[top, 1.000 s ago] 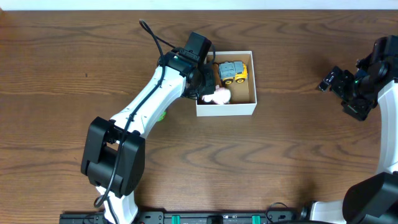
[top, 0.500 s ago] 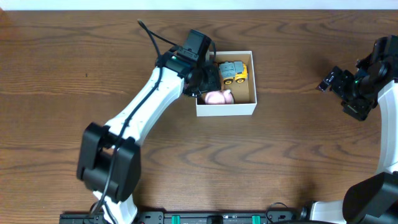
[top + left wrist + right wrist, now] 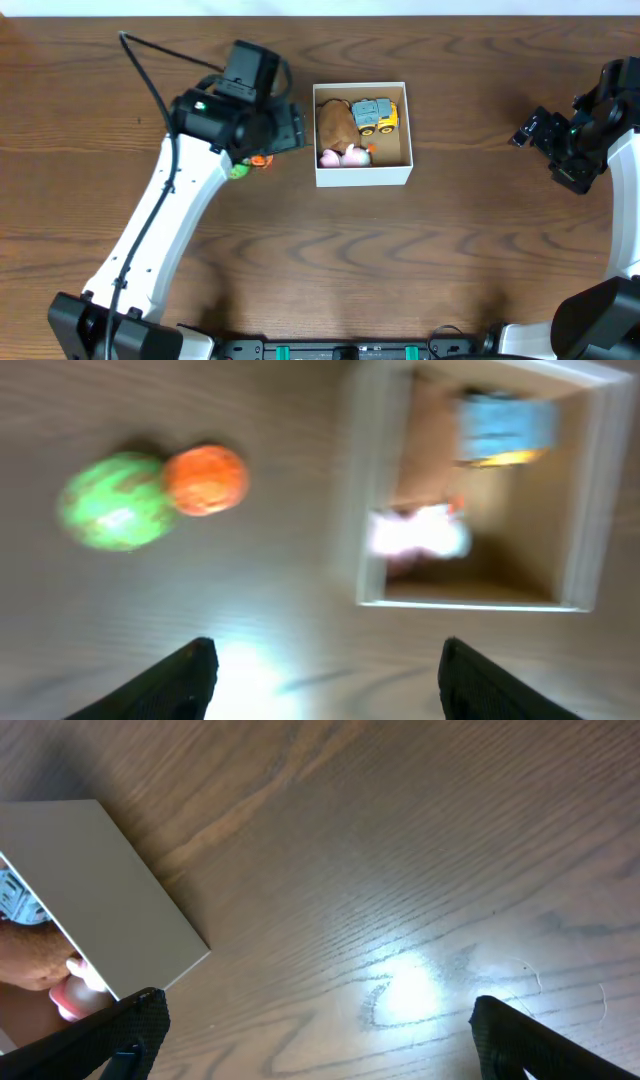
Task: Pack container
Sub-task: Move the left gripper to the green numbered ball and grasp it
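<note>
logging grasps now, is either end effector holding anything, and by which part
Nothing is held. The left end effector is open and empty, near the small green ball and the orange ball; the right end effector is open and empty too.

surface: table (image 3: 450, 250), dark brown wood with wavy grain, fills nearly every view | far edge: pale strip (image 3: 320, 6) beyond the table, wall or floor cannot be told | light: bright glare patch (image 3: 405, 990) on the wood in both wrist views

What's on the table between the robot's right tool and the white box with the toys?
Nothing: in the overhead view, only bare brown wooden table separates the right tool from the square white box.
</note>
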Robot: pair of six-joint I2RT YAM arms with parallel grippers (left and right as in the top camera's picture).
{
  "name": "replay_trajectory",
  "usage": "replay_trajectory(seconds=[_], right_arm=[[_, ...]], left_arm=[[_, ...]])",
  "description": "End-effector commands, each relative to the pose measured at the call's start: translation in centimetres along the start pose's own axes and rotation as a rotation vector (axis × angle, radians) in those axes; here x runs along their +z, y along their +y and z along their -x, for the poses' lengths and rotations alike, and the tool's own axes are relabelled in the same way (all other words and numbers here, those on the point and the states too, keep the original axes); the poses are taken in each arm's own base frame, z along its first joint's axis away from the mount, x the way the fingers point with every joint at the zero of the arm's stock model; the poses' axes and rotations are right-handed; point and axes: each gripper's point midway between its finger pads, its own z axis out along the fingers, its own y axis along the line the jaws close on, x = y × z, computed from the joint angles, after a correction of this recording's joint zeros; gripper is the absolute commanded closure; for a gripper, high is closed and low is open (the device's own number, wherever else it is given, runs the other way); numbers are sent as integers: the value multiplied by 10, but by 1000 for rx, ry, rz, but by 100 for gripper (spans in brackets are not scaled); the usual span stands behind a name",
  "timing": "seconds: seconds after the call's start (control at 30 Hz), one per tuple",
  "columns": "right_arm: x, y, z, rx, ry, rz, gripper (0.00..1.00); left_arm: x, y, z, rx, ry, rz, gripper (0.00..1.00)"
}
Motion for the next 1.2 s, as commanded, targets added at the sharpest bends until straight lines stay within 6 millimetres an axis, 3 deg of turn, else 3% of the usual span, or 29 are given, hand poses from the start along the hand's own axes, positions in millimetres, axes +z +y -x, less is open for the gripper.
replay_trajectory(seconds=[0.0,0.27,0.5,0.73,1.0,1.17], right_arm=[[1,-1,0,11,4,1,1],[1,-1,0,11,4,1,1],[1,-1,-1,12,7,-1,1],[1,-1,-1,12,7,-1,1],[1,-1,-1,12,7,0,1],[1,-1,-1,13,8,-1,1]], left_arm=[[20,46,-2,49,46,160,27],[84,110,-4,23,203,254,21],[130,146,-1,-14,274,276,21],[152,152,-8,102,337,263,21],[160,133,-8,143,341,140,24],[161,130,-7,140,337,121,35]])
